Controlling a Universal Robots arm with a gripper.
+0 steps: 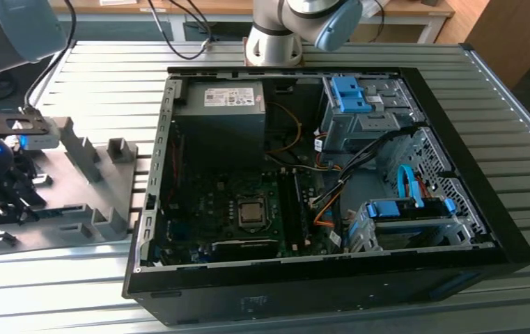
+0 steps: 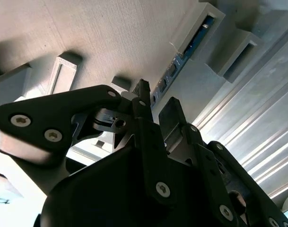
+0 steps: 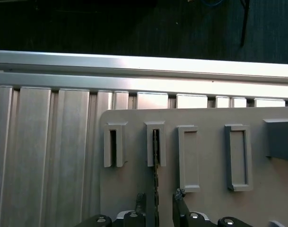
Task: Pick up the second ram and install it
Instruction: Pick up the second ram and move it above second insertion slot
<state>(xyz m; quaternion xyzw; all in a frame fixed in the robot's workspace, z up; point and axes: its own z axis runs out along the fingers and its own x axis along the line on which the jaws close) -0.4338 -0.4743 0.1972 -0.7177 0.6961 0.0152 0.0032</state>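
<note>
Caught at the pick-up stage, judging by the layout, with nothing lifted yet. Shows, in both wrist views, the end effector [image 3: 159, 202] [image 2: 156, 101] spread open and gripping nothing, with 1 finger [image 3: 141, 202] to each flat face of the ram [image 3: 156, 165] [image 2: 181, 59] and a thin gap on both sides, so straddling rather than touching. Seated on its long edge in 1 of the 4 slotted holders seen in the first wrist view on the grey fixture [image 3: 210, 118] [image 1: 65, 184], probably so as to offer both faces to the fingers and shield the contact edge down in the slot. Reads in the second wrist view as a blue-green strip with dark chips, running out of its holder toward the fingertips. Places the fixture at the exterior view's left, flat on the slatted counter [image 1: 497, 104], just beside the open PC case [image 1: 292, 303]. Lying on its side with the panel off, presumably to expose the board from above, with the long black slots [image 1: 292, 202] near the frame's centre, well apart from the ram.
</note>
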